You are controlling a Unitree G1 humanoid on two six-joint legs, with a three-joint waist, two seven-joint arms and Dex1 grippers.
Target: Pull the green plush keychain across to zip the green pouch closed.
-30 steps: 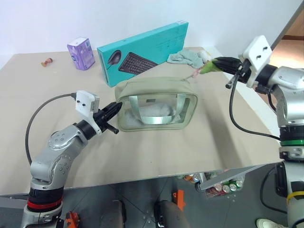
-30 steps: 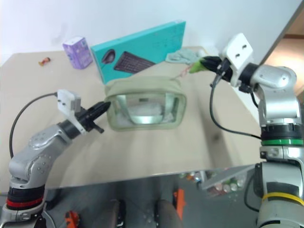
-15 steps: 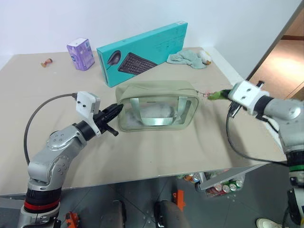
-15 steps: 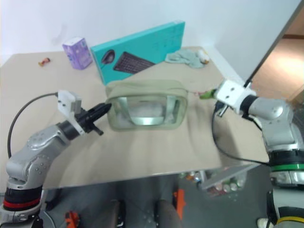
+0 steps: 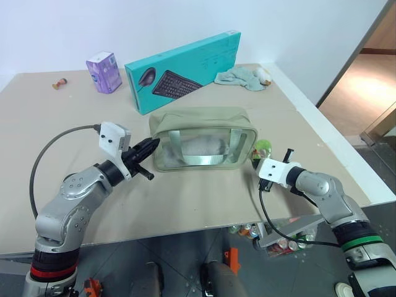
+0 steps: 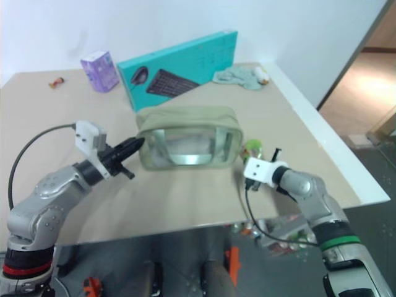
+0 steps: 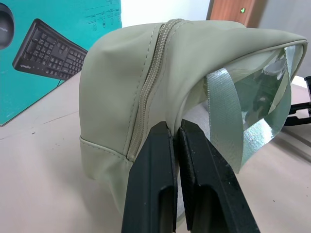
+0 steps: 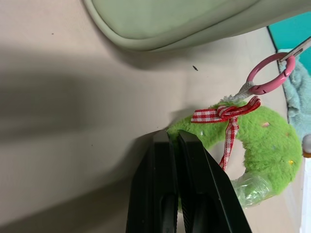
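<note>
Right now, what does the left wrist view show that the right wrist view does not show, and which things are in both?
Left wrist view: the left gripper shut on an end corner of the green pouch, the zipper running along the pouch's top, the webbing handle over the clear side panel, and the teal keyboard box behind.

Right wrist view: the right gripper shut on the edge of the green plush keychain, which lies on the table with a red checked ribbon and a pink ring.

Both: the pouch, the beige table, and a piece of the teal box.
</note>
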